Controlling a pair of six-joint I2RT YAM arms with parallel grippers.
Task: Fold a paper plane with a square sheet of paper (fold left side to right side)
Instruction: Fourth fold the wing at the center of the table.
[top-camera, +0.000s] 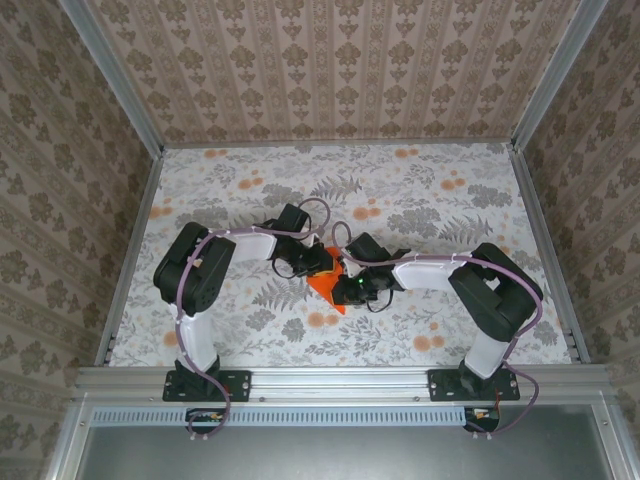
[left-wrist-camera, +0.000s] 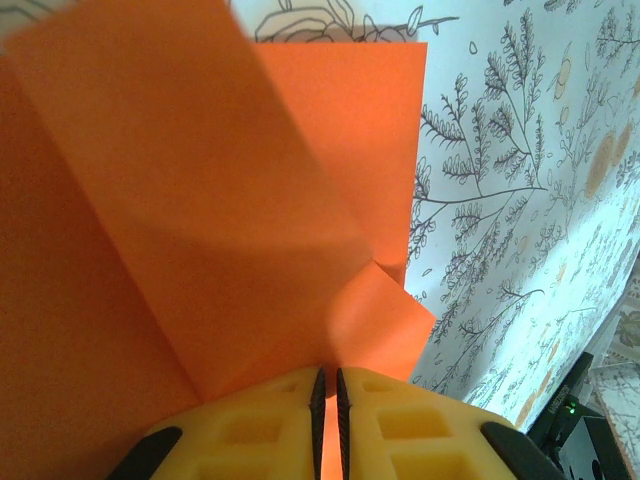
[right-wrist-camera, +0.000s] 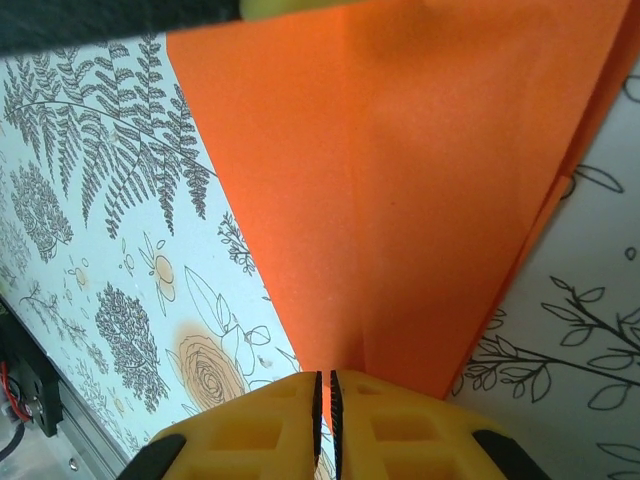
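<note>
Top external view: two robot arms reach in from the bottom edge and meet at the middle of a flower-printed desk (top-camera: 450, 200). One square sheet of paper (top-camera: 328, 287), bright orange and already creased to a narrower pointed shape, lies between them, with its long axis running up and down the frame and its point toward the bottom. The left gripper (top-camera: 316, 263) sits on the sheet's upper left side and the right gripper (top-camera: 352, 277) on its right side, so both are about equally near. Count: one sheet, two grippers. Left wrist view: the left gripper (left-wrist-camera: 327, 376) shows two yellow fingers at the bottom centre, closed to a thin slit with orange showing inside it, so it is pinching the sheet (left-wrist-camera: 200, 210). The paper spreads up and to the left with a flap lifted, and the desk lies to the right. Right wrist view: the right gripper (right-wrist-camera: 325, 379), at the bottom centre, is likewise closed to a thin slit. The sheet (right-wrist-camera: 400, 190) narrows down to its fingertips but is not yet pinched there. For a left-to-right fold, the left side probably has to travel across toward the right gripper.
</note>
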